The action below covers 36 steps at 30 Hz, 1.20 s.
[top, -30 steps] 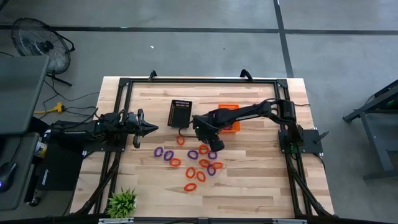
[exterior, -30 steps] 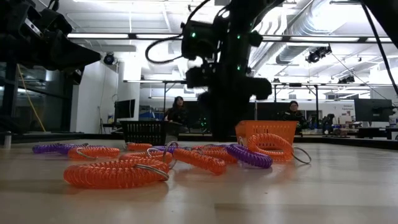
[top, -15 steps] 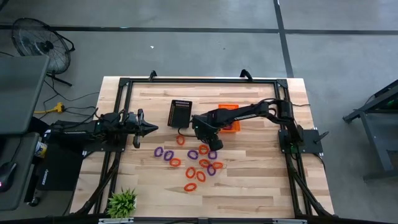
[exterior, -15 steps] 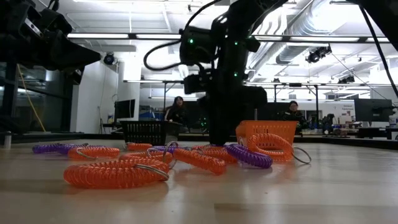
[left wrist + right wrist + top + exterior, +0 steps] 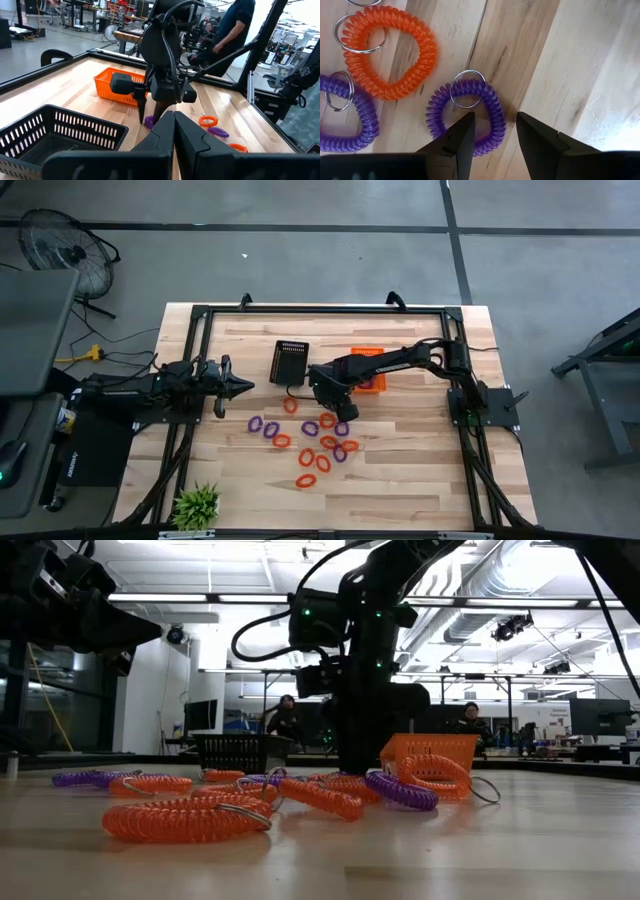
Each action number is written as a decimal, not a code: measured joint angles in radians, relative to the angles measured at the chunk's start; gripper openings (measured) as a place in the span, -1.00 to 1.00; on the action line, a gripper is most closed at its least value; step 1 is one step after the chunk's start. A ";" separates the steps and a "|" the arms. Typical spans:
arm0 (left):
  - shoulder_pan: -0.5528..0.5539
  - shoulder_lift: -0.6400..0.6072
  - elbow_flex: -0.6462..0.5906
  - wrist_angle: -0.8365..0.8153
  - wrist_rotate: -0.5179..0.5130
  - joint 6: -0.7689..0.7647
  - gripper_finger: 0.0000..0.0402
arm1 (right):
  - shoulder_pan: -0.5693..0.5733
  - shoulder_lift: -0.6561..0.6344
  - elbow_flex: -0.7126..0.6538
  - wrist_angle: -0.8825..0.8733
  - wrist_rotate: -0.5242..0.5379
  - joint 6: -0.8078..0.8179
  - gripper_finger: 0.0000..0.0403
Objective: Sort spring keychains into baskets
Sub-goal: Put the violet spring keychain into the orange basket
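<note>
We see the right end effector has come lower, jaws spread and empty, straddling a purple keychain mid-worktop just before the orange basket (grasp looks imminent); the left end effector waits shut near the left edge

Scattered spring keychains near baskets

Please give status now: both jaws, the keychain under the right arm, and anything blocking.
Right gripper open, jaws straddling one side of a purple keychain, not gripped. Left gripper shut, parked at table's left. Orange keychain lies close beside; nothing blocking.
</note>
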<state>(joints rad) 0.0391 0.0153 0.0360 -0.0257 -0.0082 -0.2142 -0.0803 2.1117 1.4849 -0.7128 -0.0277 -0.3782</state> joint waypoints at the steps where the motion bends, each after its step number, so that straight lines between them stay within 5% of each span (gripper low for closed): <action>1: 0.000 0.000 0.000 0.000 0.000 0.000 -1.00 | 0.000 0.000 0.000 0.000 -0.001 0.000 -0.31; 18: 0.000 0.000 0.000 0.000 0.000 0.000 -1.00 | 0.000 0.002 0.000 -0.009 -0.033 0.054 -0.86; 36: 0.000 0.000 0.000 0.000 0.000 0.000 -1.00 | 0.000 -0.095 -0.001 -0.010 -0.004 0.252 -0.87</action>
<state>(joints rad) 0.0391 0.0154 0.0357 -0.0257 -0.0082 -0.2142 -0.0807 2.0167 1.4837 -0.7227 -0.0313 -0.1263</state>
